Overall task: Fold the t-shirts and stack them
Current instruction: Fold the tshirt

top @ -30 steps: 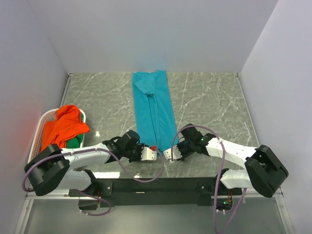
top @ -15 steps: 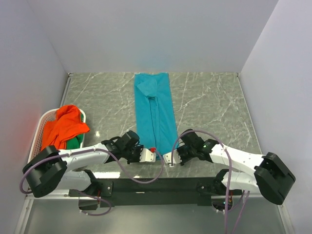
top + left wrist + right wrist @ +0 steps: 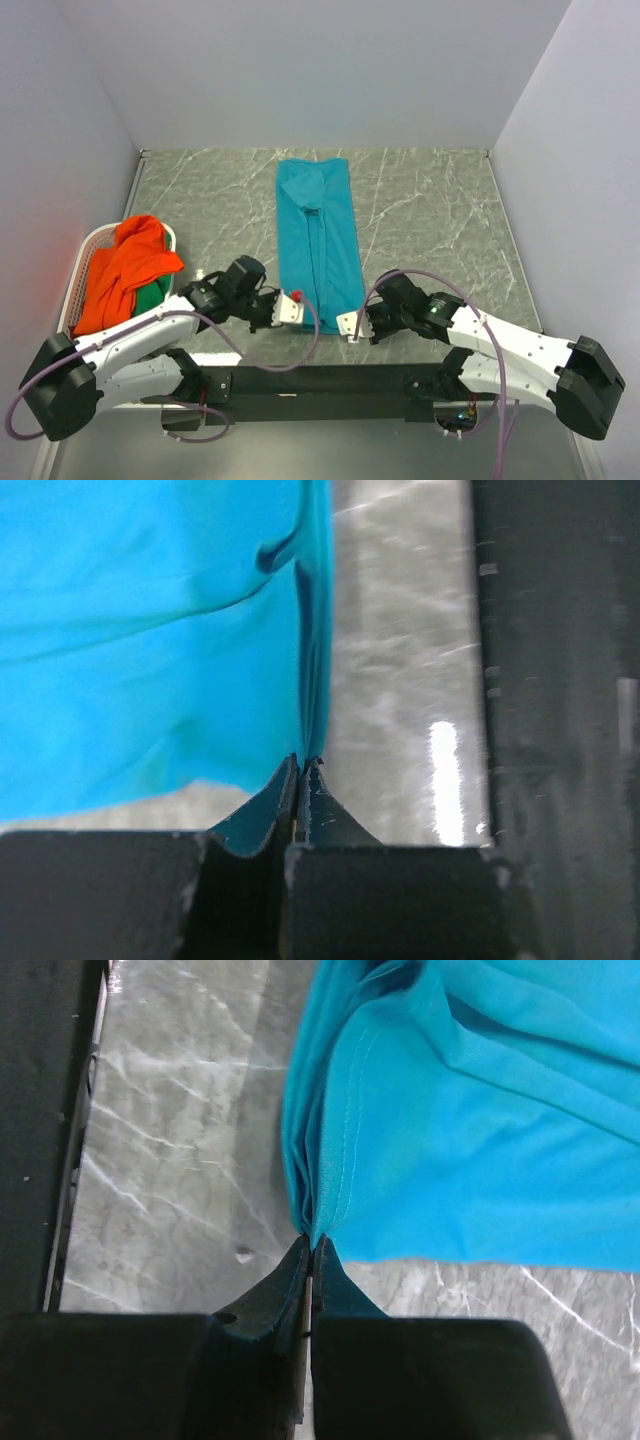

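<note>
A teal t-shirt (image 3: pixel 318 232), folded into a long narrow strip, lies down the middle of the table. My left gripper (image 3: pixel 297 308) is shut on its near left corner (image 3: pixel 306 742). My right gripper (image 3: pixel 346 324) is shut on its near right corner (image 3: pixel 318 1215), where the hem bunches into the jaws. In both wrist views the teal t-shirt (image 3: pixel 150 630) (image 3: pixel 480 1110) spreads away from the pinched corners. An orange t-shirt (image 3: pixel 128 262) and a green t-shirt (image 3: pixel 152 291) lie heaped in the basket at the left.
A white laundry basket (image 3: pixel 85 258) stands at the table's left edge. The grey marbled table (image 3: pixel 430 215) is boxed in by white walls on three sides. A black base rail (image 3: pixel 320 380) runs along the near edge.
Both grippers closed on the near corners of the teal shirt. Both grippers rose a little, and the strip slid slightly toward me.
</note>
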`<state>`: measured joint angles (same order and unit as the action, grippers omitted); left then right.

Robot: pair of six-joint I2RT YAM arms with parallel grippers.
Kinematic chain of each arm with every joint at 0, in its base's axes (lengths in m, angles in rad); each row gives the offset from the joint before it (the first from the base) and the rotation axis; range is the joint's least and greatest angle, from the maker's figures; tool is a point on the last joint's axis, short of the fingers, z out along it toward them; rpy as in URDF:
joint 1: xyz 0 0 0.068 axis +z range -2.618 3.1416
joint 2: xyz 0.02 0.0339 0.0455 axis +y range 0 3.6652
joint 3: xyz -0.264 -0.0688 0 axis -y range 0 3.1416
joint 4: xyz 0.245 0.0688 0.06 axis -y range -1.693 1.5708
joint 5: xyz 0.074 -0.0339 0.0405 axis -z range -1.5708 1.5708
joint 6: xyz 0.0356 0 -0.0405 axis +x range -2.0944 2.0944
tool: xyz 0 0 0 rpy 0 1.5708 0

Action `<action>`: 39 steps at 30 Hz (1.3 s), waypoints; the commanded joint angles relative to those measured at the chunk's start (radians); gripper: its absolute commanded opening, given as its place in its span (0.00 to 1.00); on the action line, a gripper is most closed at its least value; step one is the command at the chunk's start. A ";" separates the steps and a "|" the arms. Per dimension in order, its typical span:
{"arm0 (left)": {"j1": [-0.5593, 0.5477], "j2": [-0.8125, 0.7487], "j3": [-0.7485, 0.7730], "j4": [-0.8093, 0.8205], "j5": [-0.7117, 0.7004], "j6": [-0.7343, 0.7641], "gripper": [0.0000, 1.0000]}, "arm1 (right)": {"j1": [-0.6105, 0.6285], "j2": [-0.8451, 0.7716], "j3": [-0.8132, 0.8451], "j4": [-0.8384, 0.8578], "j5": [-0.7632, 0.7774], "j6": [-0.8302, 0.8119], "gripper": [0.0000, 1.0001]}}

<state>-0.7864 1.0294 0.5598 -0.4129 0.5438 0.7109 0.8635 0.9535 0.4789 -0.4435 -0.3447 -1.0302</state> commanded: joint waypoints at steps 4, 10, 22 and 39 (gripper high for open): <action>0.170 0.098 0.124 -0.060 0.094 0.131 0.00 | -0.072 0.100 0.131 0.034 -0.001 -0.005 0.00; 0.259 0.250 0.230 -0.014 0.102 0.170 0.00 | -0.168 0.240 0.253 0.054 -0.023 -0.044 0.00; 0.394 0.504 0.422 0.023 0.081 0.235 0.00 | -0.297 0.496 0.454 0.095 -0.031 -0.137 0.00; 0.515 0.849 0.805 0.048 0.064 0.257 0.00 | -0.428 0.847 0.860 0.054 -0.048 -0.199 0.00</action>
<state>-0.2867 1.8366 1.2804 -0.3916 0.6010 0.9485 0.4530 1.7702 1.2522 -0.3805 -0.3805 -1.2049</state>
